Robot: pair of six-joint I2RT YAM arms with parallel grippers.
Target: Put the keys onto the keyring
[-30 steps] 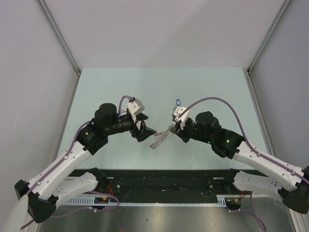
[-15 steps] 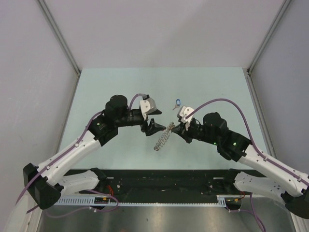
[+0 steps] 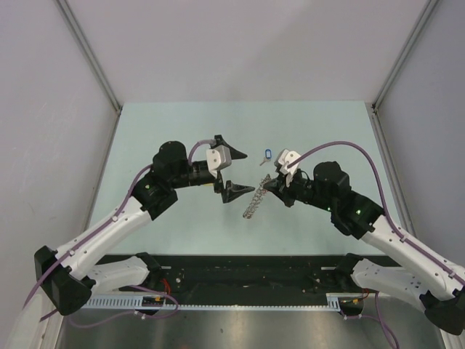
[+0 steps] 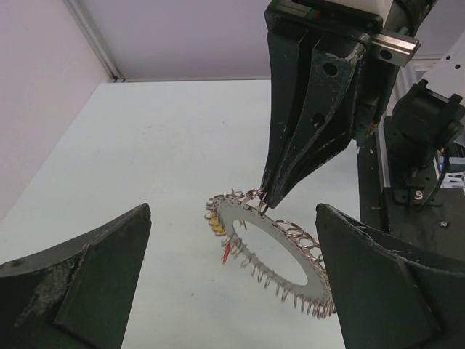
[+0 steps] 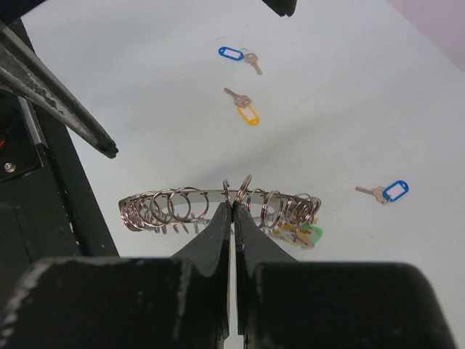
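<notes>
The keyring (image 3: pixel 253 203) is held edge-on by its upper end in the closed right end effector (image 3: pixel 265 186). The left end effector (image 3: pixel 231 169) is spread wide just beside it. A blue-tagged key (image 3: pixel 267 154) is seen on the tabletop (image 3: pixel 182 123) behind

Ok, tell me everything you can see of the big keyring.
The keyring is a flat grey metal hoop with an open centre, its band crowded with small wire split rings. Yellow, red and green tags hang at one spot. It is tilted, pinched at its rim by the shut right tool. The open left tool flanks it without touching.
</notes>
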